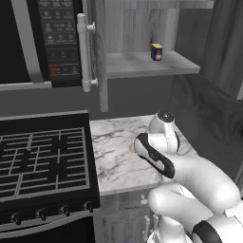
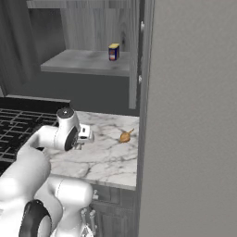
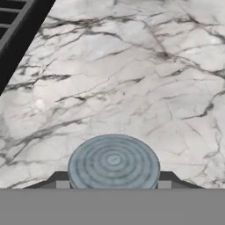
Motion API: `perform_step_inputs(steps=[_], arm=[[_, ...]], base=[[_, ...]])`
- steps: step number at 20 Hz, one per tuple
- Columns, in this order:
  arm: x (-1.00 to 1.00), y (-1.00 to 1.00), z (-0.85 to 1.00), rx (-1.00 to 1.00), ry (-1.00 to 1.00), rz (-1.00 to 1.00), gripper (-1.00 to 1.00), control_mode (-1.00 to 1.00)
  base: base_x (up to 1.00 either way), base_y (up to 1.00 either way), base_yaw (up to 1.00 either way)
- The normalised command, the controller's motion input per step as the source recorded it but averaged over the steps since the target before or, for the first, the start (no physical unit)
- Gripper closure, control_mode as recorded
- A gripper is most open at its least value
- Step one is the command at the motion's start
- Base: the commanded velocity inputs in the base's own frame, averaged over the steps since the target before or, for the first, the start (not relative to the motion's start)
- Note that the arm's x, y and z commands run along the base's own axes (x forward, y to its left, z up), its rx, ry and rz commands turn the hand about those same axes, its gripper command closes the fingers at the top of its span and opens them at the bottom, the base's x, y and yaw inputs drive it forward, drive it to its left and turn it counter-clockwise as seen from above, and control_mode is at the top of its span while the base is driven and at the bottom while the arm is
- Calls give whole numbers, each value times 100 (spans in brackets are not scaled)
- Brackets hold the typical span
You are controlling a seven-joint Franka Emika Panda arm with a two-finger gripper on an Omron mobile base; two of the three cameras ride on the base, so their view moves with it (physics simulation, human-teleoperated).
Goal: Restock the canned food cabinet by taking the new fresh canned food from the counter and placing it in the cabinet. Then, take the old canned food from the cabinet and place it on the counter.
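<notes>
Gripping the blue-grey can [image 3: 114, 162] between its fingers, the pincer [image 3: 114, 184] is hanging partly closed over the counter [image 3: 132, 79], the stove [image 3: 17, 26] lying at 10 o'clock. Up at 12 in the base views, the yellow can [image 1: 156, 51] is standing on the cabinet [image 1: 142, 66] shelf.

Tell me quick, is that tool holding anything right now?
Tool: closed on the old canned food, held above the counter.
</notes>
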Motion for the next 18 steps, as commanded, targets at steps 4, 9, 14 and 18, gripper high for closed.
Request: perform_step_inputs(steps=[4,9,14,18], arm=[[85,1,-56,0,-3,7,100,-100],[92,0,-56,0,-1,2,100,-100],[74,0,-59,0,0,0,-100,-100],[13,0,-13,0,0,0,-100,-100]], base=[[0,0,0],[0,0,0],[0,0,0],[0,0,0]])
